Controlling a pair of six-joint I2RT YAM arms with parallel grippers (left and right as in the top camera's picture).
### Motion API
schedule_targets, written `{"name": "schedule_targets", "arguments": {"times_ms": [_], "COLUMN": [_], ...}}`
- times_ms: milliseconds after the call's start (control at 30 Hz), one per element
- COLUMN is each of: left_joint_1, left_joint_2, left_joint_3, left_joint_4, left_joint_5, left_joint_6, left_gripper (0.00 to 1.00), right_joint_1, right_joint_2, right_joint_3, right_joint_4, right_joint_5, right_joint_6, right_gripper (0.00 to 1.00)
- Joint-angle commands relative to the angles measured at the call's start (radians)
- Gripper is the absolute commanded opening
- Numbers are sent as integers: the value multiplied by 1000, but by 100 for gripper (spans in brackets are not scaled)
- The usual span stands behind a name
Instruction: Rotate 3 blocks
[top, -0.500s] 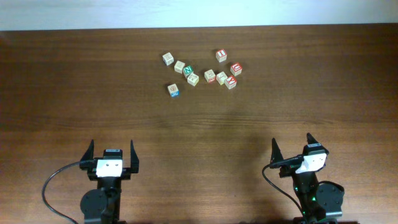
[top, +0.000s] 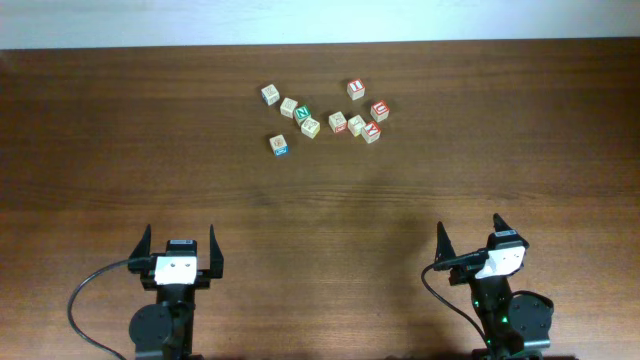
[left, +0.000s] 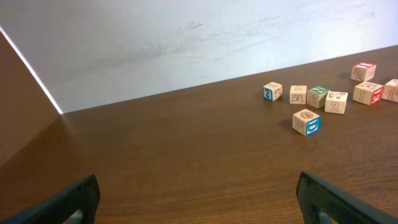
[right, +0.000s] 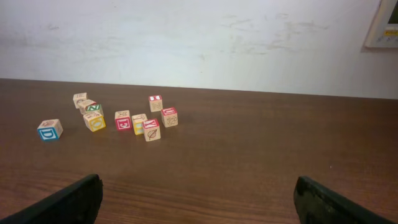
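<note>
Checking progress, I judged zero done — L gripper (top: 180, 232) and R gripper (top: 469, 223) both gaped empty, well apart from the red-printed blocks (top: 372, 132) just right of the green-lettered cube (top: 302, 113); all 3 rotations were left to do.

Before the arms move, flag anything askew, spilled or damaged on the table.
Nothing is spilled or visibly damaged. The cubes lie in a loose cluster, turned at mixed angles. The blue-marked cube sits alone, apart from the rest.
</note>
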Motion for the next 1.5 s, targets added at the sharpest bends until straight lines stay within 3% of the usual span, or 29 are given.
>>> {"name": "schedule_targets", "arguments": {"times_ms": [0,1000,1067,1133,1300,1467], "left_joint_1": [-6,-6,-6,-6,-6,-6], "left_joint_2": [-9,-8,-8,-8,22,328], "left_joint_3": [-8,-7,-7,-7,80,364], "left_joint_4": [2,2,22,70,98,22], "left_joint_5": [4,11,98,220,258,259], "left_joint_6": [13,13,-21,-29,-28,-28], "left_gripper": [99,99,99,99,99,99], "right_joint_1": [-4,-4,-4,-4,-4,-5], "right_joint_2": [-8,-8,-8,-8,4,151], "right_joint_3": [-9,-9,-3,25,193,467], "right_joint_4": [0,11,34,42,21,-91], "right_joint_5": [8,7,-2,-19,-90,-91], "right_joint_6": [2,2,2,2,-32,-51], "right_gripper": [98,98,98,98,98,98]}}
